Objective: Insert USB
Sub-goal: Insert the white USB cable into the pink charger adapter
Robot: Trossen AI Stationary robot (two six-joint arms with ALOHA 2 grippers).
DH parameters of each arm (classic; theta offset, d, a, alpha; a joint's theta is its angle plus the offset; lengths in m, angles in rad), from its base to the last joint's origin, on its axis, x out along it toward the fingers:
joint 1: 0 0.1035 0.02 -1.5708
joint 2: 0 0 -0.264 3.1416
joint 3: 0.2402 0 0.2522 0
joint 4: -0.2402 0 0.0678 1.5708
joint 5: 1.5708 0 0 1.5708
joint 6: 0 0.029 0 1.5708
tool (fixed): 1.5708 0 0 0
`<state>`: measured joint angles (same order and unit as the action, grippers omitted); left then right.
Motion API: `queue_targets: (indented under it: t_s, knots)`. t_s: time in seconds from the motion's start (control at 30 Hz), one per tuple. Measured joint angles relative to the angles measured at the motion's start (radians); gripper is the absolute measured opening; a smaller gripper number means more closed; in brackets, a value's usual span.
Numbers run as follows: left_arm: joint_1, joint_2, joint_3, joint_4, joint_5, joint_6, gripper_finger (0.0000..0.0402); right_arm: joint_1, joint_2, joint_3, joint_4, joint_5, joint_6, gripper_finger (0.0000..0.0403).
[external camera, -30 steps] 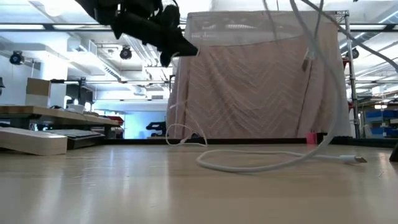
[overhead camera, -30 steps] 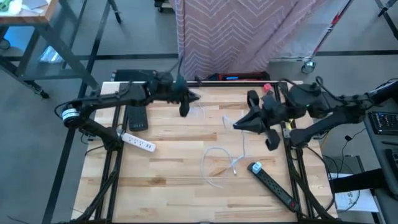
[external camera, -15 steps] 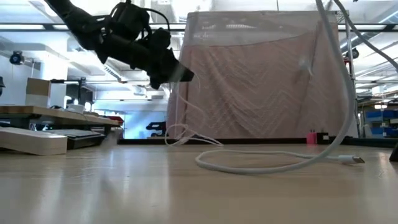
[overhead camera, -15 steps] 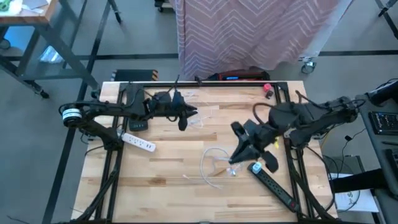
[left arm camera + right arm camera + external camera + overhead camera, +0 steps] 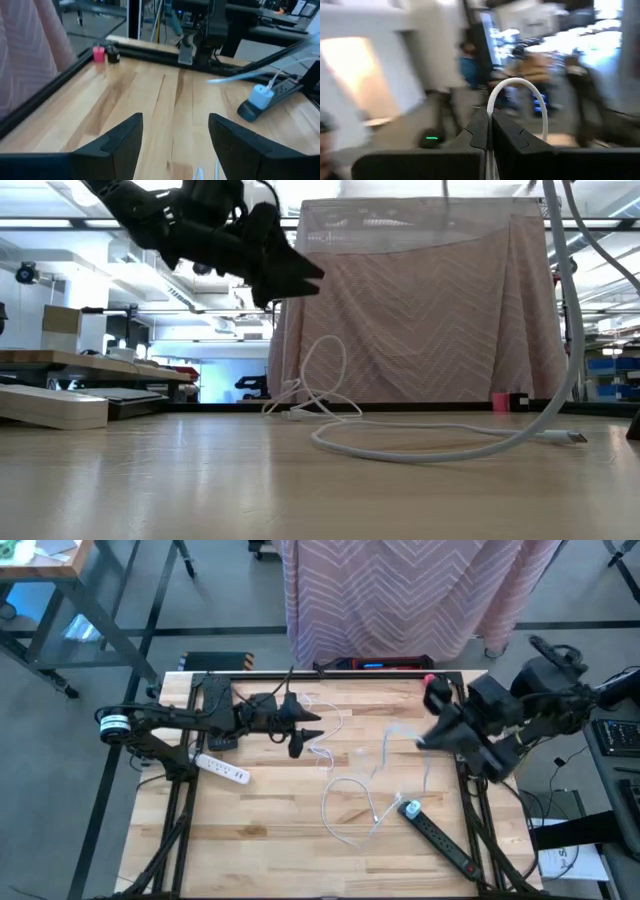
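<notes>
Cable — white, thin; one stretch loops flat on the table near its middle, another rises to the right gripper. In the low view the cable lies in a long curve across the wood, with a small upright loop farther back.
USB plug — metal-tipped end of the cable, lying on the table at the right of the low view, not in any socket.
Black power strip — at the table's right front, lying slantwise; a white-and-blue adapter sits on its farther end. In the left wrist view the adapter stands on the strip.
Right gripper — raised over the table's right edge; its fingers are pinched together on the cable, which arches above them.
Left gripper — above the table's left rear part, fingers spread apart, holding nothing.
White power strip — left side, near the left arm.
Curtain — pink, chevron-patterned, behind the table.
</notes>
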<state>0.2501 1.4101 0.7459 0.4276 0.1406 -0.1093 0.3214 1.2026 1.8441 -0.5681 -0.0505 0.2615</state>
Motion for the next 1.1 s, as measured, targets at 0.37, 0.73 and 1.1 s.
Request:
queue_targets:
  t_s: [0.37, 0.73, 1.1]
  knots:
    - [-0.082, 0.000, 0.129, 0.014, 0.000, 0.057, 0.0206, -0.056, 0.013, -0.012, -0.065, 0.547, -0.190, 0.0000]
    - [-0.254, 0.186, 0.176, 0.387, -0.145, 0.218, 0.0200, -0.077, 0.041, -0.035, -0.023, 0.543, -0.140, 0.0000]
    - [-0.343, 0.469, 0.511, 0.237, -0.276, 0.395, 0.0201, -0.078, 0.099, -0.035, -0.016, 0.537, -0.142, 0.0000]
